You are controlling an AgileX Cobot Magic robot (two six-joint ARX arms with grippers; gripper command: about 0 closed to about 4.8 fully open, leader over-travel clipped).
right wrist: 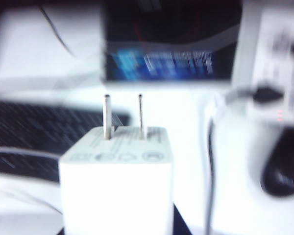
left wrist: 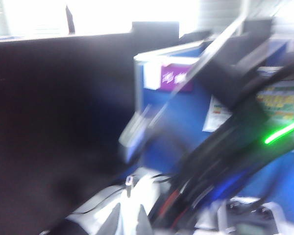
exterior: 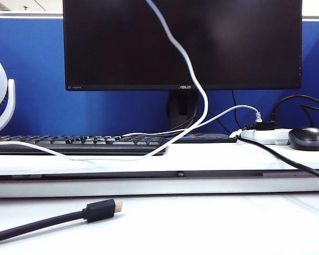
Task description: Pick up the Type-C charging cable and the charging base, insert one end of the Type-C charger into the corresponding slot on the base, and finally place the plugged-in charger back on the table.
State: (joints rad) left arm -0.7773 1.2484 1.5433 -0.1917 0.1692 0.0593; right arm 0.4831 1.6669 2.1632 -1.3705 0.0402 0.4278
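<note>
The right gripper [right wrist: 118, 230] grasps the charging base [right wrist: 116, 183] up in the air, its two metal prongs pointing away from the wrist; the fingers are barely in view at the block's lower edge. The left gripper [left wrist: 130, 218] is clenched, a small plug tip [left wrist: 129, 182] standing up from it in a blurred view. The white Type-C charging cable [exterior: 194, 79] hangs from above in front of the monitor [exterior: 182, 42] and trails left across the keyboard [exterior: 80, 142] on the table's [exterior: 212, 223] raised shelf.

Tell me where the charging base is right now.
The charging base is off the table, held in the right gripper close to the right wrist camera, prongs pointing away from it toward the keyboard and mouse. The exterior view doesn't show it.
</note>
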